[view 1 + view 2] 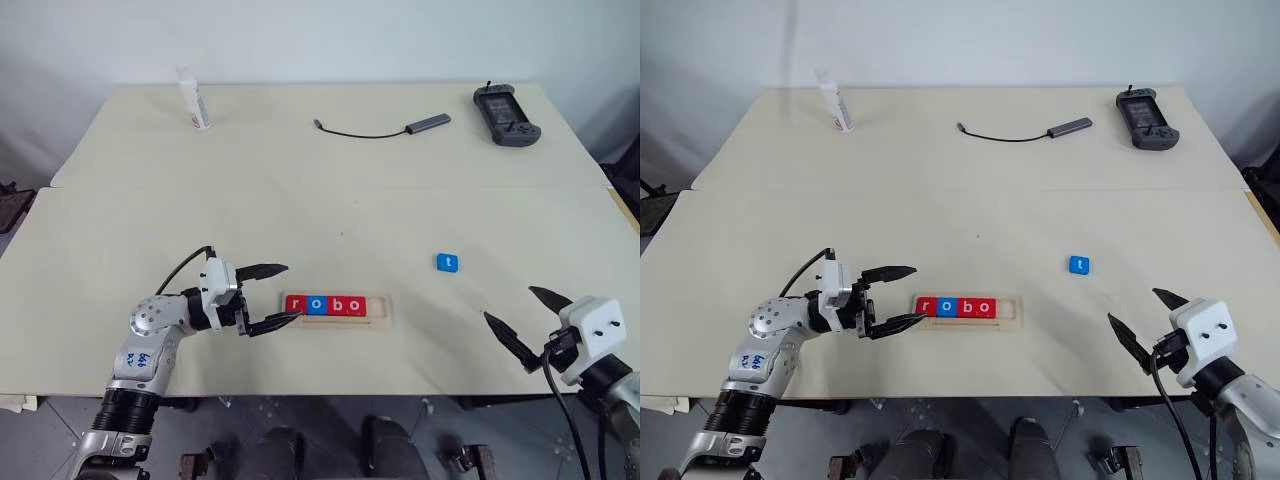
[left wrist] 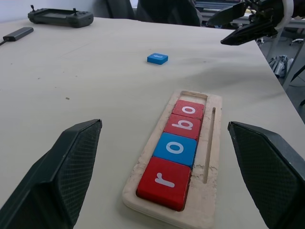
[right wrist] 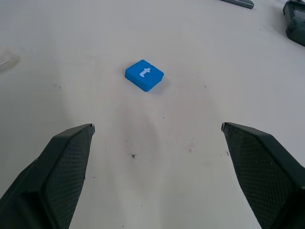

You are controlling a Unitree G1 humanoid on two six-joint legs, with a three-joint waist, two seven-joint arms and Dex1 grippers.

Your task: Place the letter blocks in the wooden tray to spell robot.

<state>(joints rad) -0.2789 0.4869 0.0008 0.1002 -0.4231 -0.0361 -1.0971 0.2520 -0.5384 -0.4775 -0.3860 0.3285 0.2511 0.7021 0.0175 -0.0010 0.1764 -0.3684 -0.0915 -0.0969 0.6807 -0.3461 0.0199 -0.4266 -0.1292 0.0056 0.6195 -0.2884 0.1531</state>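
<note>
Nearest the table's front edge, the left gripper [image 1: 276, 294] hovers with jaws spread and nothing between them, just beside the left end of the tray [image 1: 386, 311]; the right gripper [image 1: 520, 320] hangs over the table's [image 1: 300, 200] front right, jaws wide apart and likewise empty. Tray: long axis runs left to right across the table, parallel to the front edge; four blocks [image 1: 325, 305] fill it from the left end, reading r, o, b, o, with one slot bare at the right end. Beyond and to the right of the tray, well apart from it, the t block [image 1: 447, 262] lies flat, blue, letter up, turned slightly askew in the right wrist view. Step in hand, as judged: fetching the last letter. Next move calls for the right gripper to reach forward, close on the t block and set it upright-reading in the bare slot. Farthest: a bottle [image 1: 194, 98], cable [image 1: 380, 129] and handheld controller [image 1: 503, 114] near the back edge
</note>
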